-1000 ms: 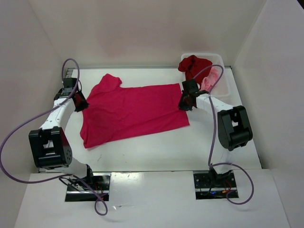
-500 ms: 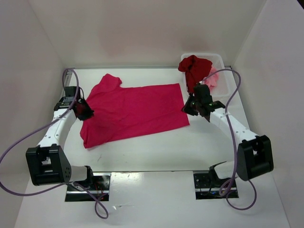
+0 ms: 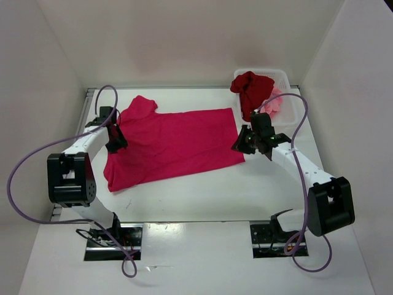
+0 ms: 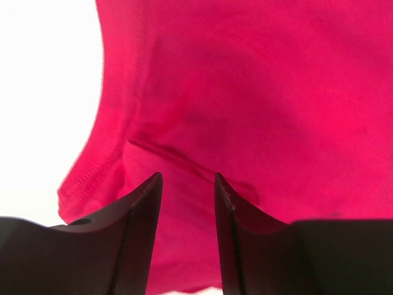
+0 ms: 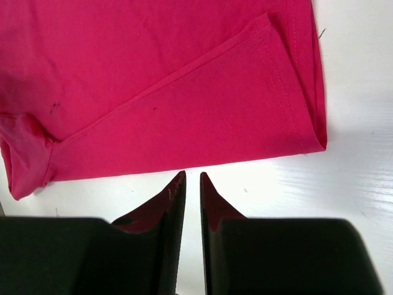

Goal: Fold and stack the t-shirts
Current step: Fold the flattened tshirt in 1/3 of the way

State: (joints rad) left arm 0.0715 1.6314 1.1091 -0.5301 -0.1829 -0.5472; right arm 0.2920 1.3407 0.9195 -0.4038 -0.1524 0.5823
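Dark red shirt point(image 3: 250, 87), seemingly half over basket point(image 3: 281, 72)

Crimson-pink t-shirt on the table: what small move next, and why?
Probably ease the left gripper over the left part of the crimson-pink cloth t-shirt and pinch it: the right gripper's jaws stand slightly apart over bare white table, just short of the hem, while the left gripper hangs open over cloth.

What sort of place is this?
Likely a robot test booth: plain white walls around a white table, two cabled robot arms bolted at its edge, a bright crimson-pink cloth t-shirt spread out.
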